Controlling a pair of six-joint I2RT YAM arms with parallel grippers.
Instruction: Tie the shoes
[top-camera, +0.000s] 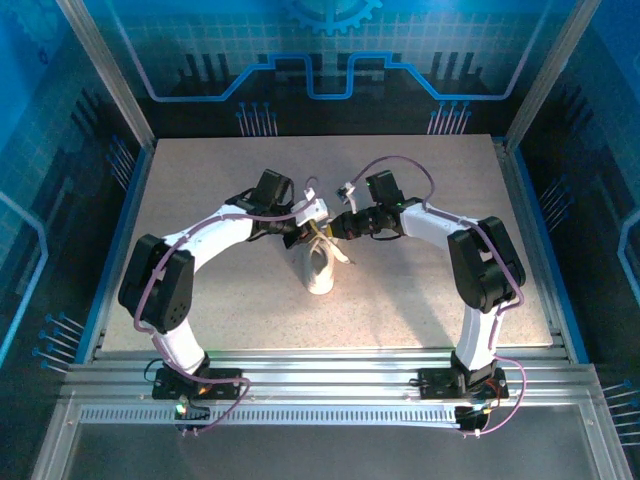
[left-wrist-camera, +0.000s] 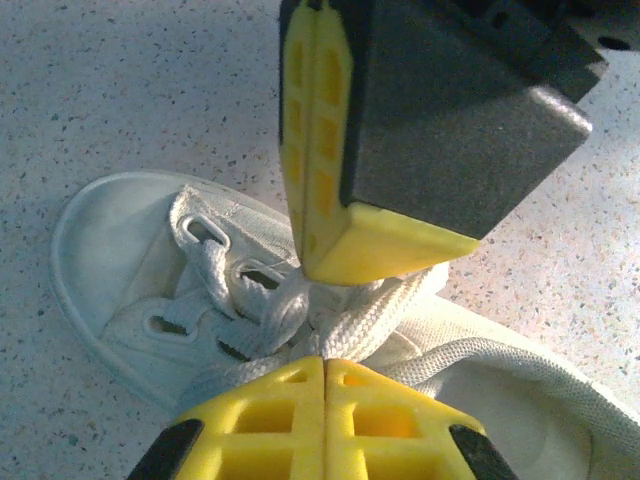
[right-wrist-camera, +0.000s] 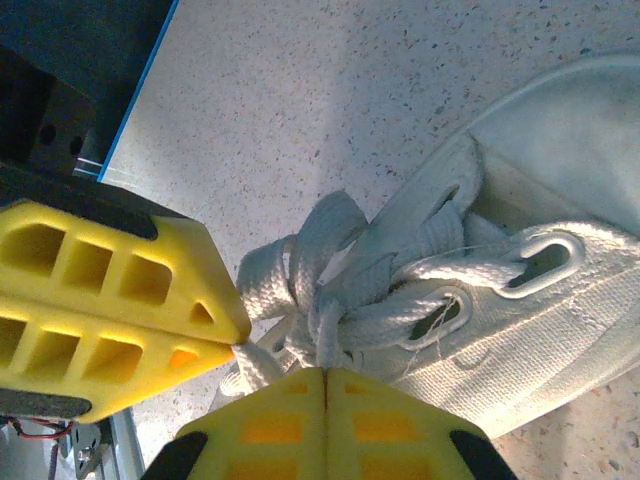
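Observation:
The shoe (top-camera: 320, 272) is a small white sneaker lying mid-table, toe away from the arm bases. Its white laces (left-wrist-camera: 385, 310) are bunched in a knot over the tongue. My left gripper (left-wrist-camera: 323, 362) is shut on a lace strand right at that knot. My right gripper (right-wrist-camera: 326, 373) is shut on another strand that runs up into the knot (right-wrist-camera: 320, 300). The two grippers meet tip to tip over the shoe's lacing, left gripper (top-camera: 307, 233) and right gripper (top-camera: 333, 229). In the left wrist view the right gripper (left-wrist-camera: 308, 262) stands just above the laces. The left gripper (right-wrist-camera: 238, 340) pinches a lace beside it.
The speckled beige tabletop (top-camera: 200, 200) stretches around the shoe on all sides. Blue panels and metal posts (top-camera: 105, 75) wall in the back and sides. Aluminium rails (top-camera: 320, 385) run along the near edge by the arm bases.

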